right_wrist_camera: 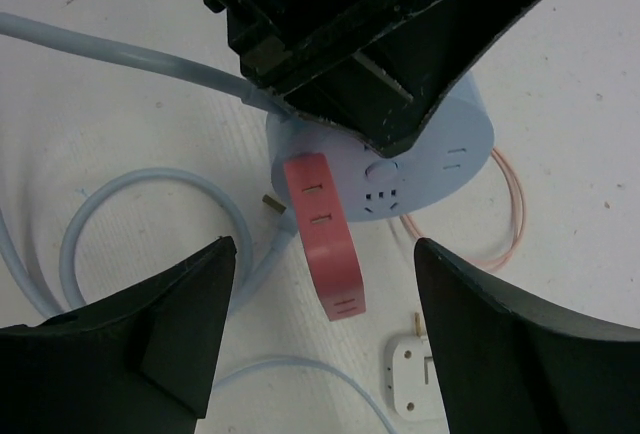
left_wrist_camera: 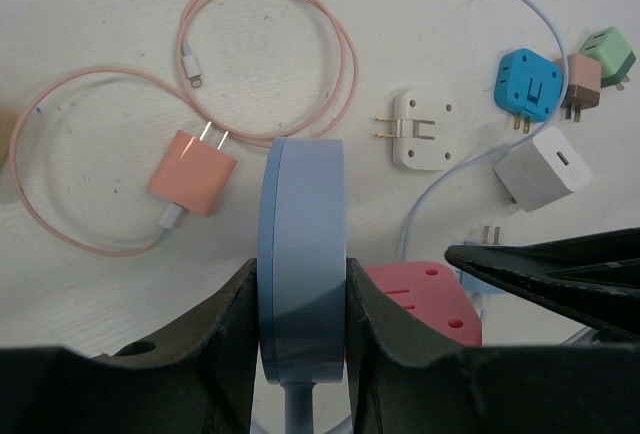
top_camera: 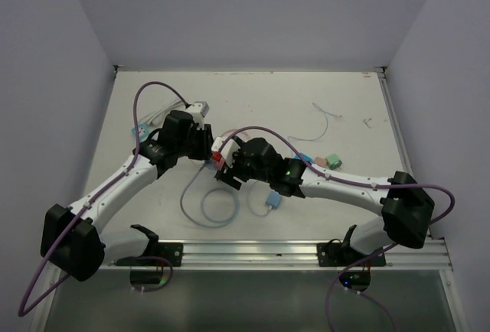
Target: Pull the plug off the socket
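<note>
- Near the middle of the worktop [top_camera: 321, 95], the left claw [left_wrist_camera: 300, 276] is clenching the round pale-blue socket [left_wrist_camera: 302, 224], which is showing edge-on between its 2 fingers in the left wrist view.
- The red plug [right_wrist_camera: 325, 239] is sitting against the socket's outlet face, standing out from it just beside the left claw; how deeply it is seated cannot be told.
- The right claw [right_wrist_camera: 322, 249] is hanging released, with its 2 fingers [right_wrist_camera: 170, 324] spread on either side of the red plug and touching neither side.
- A pale-blue cord [right_wrist_camera: 120, 54] is running out from the socket and looping over the worktop.
- Beyond the socket, a pink charger [left_wrist_camera: 192, 172] is lying with its pink cable [left_wrist_camera: 270, 54] coiling in 2 loops.
- A white adapter [left_wrist_camera: 420, 131], a blue adapter [left_wrist_camera: 528, 84] and a white charger [left_wrist_camera: 543, 168] are lying nearby, apart from the socket.
</note>
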Robot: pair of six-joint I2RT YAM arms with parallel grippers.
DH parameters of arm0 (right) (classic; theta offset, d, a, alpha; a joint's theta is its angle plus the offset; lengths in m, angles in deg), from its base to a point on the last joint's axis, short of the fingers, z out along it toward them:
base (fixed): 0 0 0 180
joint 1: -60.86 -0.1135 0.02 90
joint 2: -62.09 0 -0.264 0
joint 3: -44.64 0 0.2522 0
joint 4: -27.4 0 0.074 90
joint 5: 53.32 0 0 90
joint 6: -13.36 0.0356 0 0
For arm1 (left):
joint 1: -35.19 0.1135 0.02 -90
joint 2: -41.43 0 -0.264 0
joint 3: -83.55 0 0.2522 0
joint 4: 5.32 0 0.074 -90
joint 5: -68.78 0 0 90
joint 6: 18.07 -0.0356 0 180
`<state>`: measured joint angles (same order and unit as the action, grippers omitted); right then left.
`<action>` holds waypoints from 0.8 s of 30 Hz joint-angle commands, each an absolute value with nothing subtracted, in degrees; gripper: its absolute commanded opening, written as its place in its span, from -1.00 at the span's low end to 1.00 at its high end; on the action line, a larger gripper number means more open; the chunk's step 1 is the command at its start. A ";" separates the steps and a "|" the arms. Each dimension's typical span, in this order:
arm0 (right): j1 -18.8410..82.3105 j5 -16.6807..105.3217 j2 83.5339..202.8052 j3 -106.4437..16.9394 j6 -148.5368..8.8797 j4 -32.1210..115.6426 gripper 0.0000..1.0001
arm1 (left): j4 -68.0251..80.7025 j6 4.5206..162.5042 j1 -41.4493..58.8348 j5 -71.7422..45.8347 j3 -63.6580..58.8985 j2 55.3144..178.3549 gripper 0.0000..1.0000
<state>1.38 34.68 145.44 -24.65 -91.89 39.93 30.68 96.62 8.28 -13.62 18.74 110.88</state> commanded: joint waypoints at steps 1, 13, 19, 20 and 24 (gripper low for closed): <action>1.71 36.50 148.30 -28.35 -93.60 40.55 0.50 | 28.75 94.26 8.47 -10.58 16.26 107.96 -1.00; 2.50 36.86 147.08 -27.39 -94.83 45.81 -0.88 | 30.94 91.45 8.47 -18.57 16.79 108.22 -1.00; 3.73 35.97 141.55 -23.53 -94.84 49.16 -1.00 | 33.84 90.66 8.47 -27.71 16.27 108.75 -1.00; 3.73 35.80 140.76 -22.91 -94.84 49.34 -1.00 | 34.19 90.48 8.47 -28.94 16.09 108.58 -1.00; 3.82 35.28 137.07 -20.45 -94.66 50.04 -1.00 | 36.91 89.78 8.47 -35.96 15.48 108.75 -1.00</action>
<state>3.76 36.80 140.30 -21.56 -94.66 48.15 34.92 92.16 8.38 -27.08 18.46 109.24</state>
